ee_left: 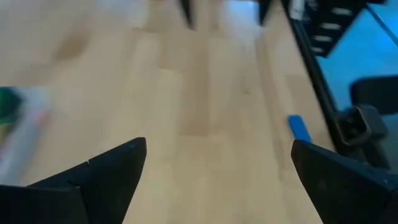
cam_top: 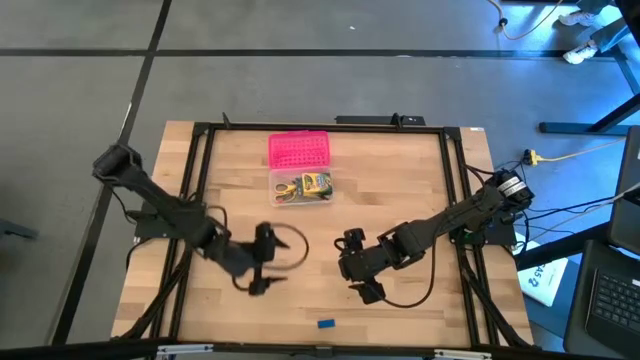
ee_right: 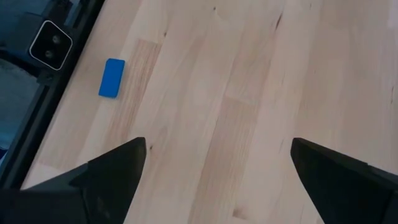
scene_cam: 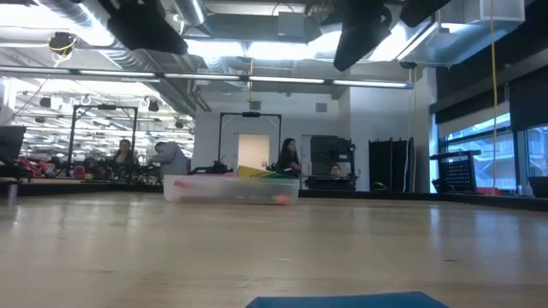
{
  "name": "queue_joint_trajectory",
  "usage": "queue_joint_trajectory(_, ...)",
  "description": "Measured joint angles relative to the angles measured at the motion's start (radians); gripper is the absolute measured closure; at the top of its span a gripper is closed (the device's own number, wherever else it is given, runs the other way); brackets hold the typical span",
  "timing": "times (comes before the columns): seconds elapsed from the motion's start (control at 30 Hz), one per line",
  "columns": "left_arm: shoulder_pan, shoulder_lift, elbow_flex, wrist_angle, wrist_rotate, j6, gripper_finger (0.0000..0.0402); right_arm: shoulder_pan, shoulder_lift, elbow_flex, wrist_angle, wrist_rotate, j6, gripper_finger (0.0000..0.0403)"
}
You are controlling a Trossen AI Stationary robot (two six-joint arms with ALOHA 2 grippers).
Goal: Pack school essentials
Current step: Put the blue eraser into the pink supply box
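A clear plastic box (cam_top: 301,187) stands on the table's far middle, holding yellow-handled scissors (cam_top: 286,189) and the green-yellow crayon box (cam_top: 316,184); its pink lid (cam_top: 298,150) lies just beyond it. The box also shows in the low view (scene_cam: 231,189). The tiny blue eraser (cam_top: 326,323) lies flat near the table's near edge; it shows in the left wrist view (ee_left: 299,128) and the right wrist view (ee_right: 112,78). My left gripper (cam_top: 262,258) is open and empty, left of centre. My right gripper (cam_top: 358,267) is open and empty, right of centre. Pencils, pen and notepad are not seen.
A black metal frame (cam_top: 200,150) runs around the tabletop, with cables along the right side. Bare wood lies between the two grippers and the box. People show in the room far behind the table in the low view.
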Motion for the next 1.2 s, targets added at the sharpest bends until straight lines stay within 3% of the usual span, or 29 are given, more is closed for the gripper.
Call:
queue_joint_trajectory(0.37,-0.064,0.293,0.000,0.333,0.002,0.069,0.0005,0.000,-0.033,-0.001,-0.015,0.006,0.027,0.0004)
queue_joint_trajectory(0.67,-0.018,0.414,0.000,0.498,0.005,0.106,0.0005,0.000,-0.129,-0.001,-0.045,0.071,0.026,0.0004)
queue_joint_trajectory(0.93,-0.017,0.482,0.001,0.587,0.013,0.107,0.0005,0.000,-0.194,-0.001,-0.057,0.078,0.023,0.0004)
queue_joint_trajectory(1.2,-0.017,0.482,0.134,0.452,0.100,0.201,0.0005,0.000,-0.209,-0.001,-0.068,0.078,-0.005,0.0004)
